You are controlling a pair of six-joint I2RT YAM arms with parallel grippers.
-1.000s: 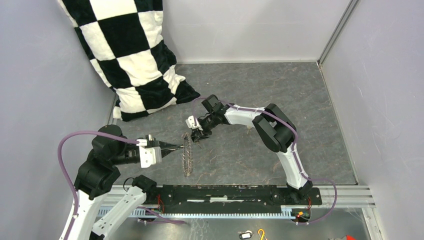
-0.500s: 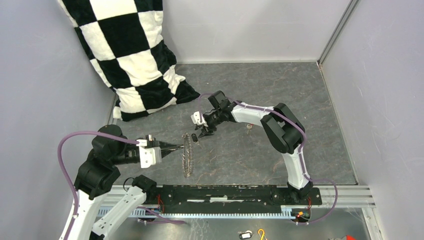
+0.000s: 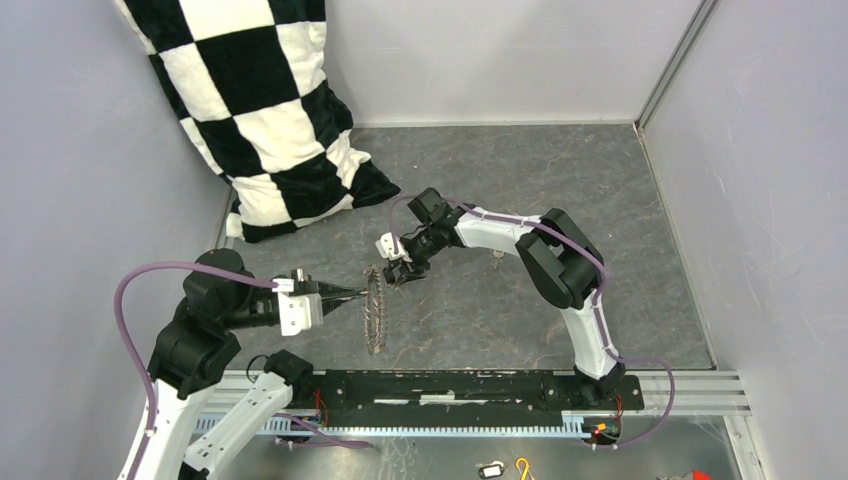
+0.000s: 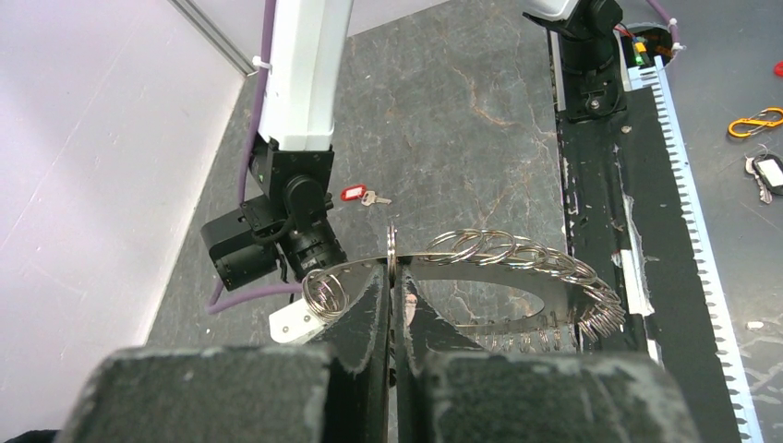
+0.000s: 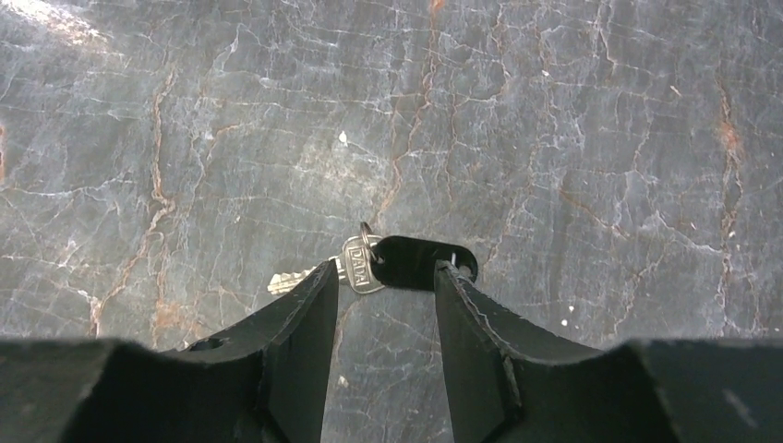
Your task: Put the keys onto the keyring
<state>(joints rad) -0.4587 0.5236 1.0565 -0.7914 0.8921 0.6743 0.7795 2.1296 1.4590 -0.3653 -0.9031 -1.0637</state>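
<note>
My left gripper (image 3: pixel 360 294) is shut on the rim of the keyring (image 3: pixel 376 312) and holds it upright on edge above the floor. In the left wrist view the keyring (image 4: pixel 503 247) is a grey hoop fringed with small split rings, pinched in the left gripper (image 4: pixel 392 274). My right gripper (image 3: pixel 399 273) is open, just right of the ring's top. In the right wrist view the black-headed key (image 5: pixel 406 262) lies flat on the floor at the tips of the right gripper (image 5: pixel 383 269), one finger on each side. The red-headed key (image 4: pixel 355 194) lies on the floor just in front of the right arm (image 3: pixel 497 253).
A black-and-white checkered pillow (image 3: pixel 270 110) leans in the back left corner. Grey walls close in on the left, back and right. The black mounting rail (image 3: pixel 450 385) runs along the near edge, with a yellow hook (image 3: pixel 522 466) and a dark tag (image 3: pixel 490 469) beyond it.
The right gripper opened wider, drew back to the right, then came back toward the ring over the black-headed key. The left gripper and keyring stayed still.
</note>
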